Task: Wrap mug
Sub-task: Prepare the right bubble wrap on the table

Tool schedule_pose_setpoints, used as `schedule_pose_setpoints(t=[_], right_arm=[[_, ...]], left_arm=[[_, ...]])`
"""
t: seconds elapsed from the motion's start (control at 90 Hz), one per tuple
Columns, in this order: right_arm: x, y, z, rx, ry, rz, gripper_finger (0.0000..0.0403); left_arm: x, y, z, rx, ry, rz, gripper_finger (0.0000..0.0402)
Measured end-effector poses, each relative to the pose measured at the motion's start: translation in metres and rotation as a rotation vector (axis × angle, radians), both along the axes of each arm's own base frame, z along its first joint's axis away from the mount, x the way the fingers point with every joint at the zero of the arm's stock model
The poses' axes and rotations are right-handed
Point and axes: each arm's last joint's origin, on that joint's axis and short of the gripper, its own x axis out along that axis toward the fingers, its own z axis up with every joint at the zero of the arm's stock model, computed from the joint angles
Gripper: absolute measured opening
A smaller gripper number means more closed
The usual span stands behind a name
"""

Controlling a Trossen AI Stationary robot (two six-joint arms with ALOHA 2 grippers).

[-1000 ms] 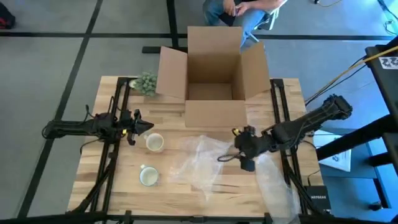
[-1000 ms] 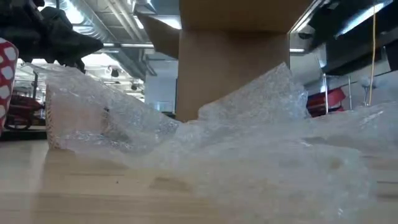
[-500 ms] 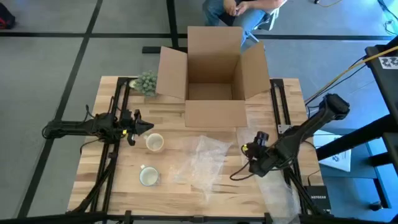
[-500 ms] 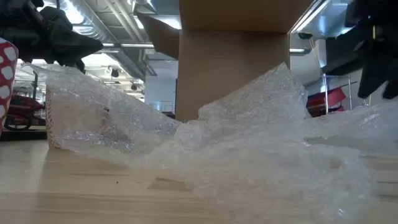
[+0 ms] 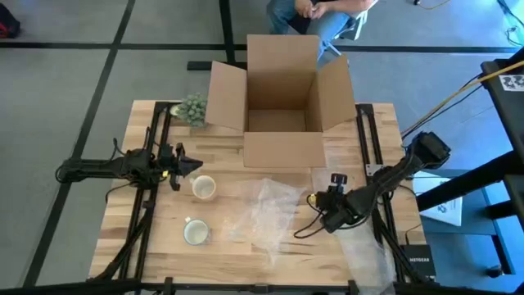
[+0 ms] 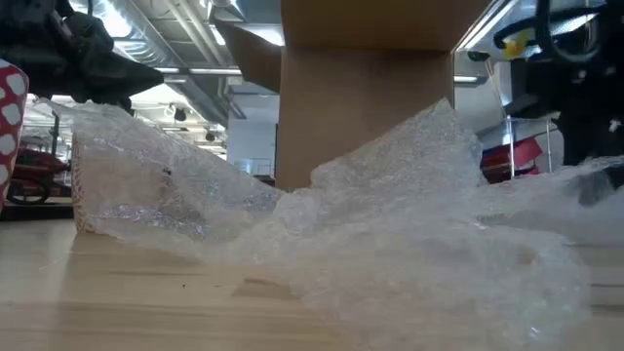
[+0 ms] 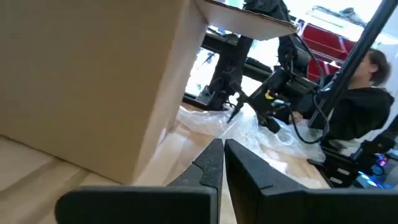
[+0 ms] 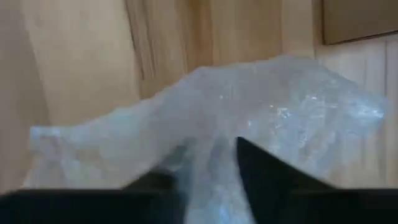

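On the wooden table [image 5: 237, 254], before the open cardboard box [image 5: 282, 82], lay spread but loose: the bubble wrap [image 5: 266, 213], drawn in a little narrower on its right side than a second earlier, with nothing set on it. Over that right edge, hung low: the right gripper [image 5: 326, 217], swung away from the middle of the sheet toward the table's right side and then eased slightly back inward. Seen from the right wrist with its fingers [image 8: 267, 174] apart astride a raised fold of wrap, not pressed onto it. Judged as sheet-arranging only; wrapping proper not begun.

At the left side of the table, waited without change: the left gripper [image 5: 184, 166], jaws all but closed, with nothing held.

Just beside that gripper, clear of the wrap's left edge, stood the mug [image 5: 203, 188]: upright, mouth up, long axis vertical, handle direction not made out. Nearer the front edge, stood likewise a second mug [image 5: 195, 233].
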Motion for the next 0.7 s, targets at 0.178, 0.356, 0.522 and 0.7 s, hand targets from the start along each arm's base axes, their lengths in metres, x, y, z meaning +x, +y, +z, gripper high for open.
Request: schedule_pose_setpoints(t=[0.178, 0.356, 0.522, 0.7], right_arm=[[0.030, -0.014, 0.044, -0.032, -0.083, -0.019, 0.0011], [0.050, -0.031, 0.074, 0.003, -0.120, -0.033, 0.0004], [0.044, -0.023, 0.121, 0.096, -0.226, 0.040, 0.0001], [0.004, -0.023, 0.158, 0.230, -0.336, -0.024, 0.0000]], left_arm=[[0.000, 0.000, 0.000, -0.006, -0.002, 0.008, 0.0000], [0.000, 0.000, 0.000, -0.029, -0.009, 0.011, 0.0000], [0.000, 0.000, 0.001, -0.075, -0.020, 0.009, 0.0000], [0.000, 0.000, 0.001, -0.114, -0.026, 0.008, 0.0000]])
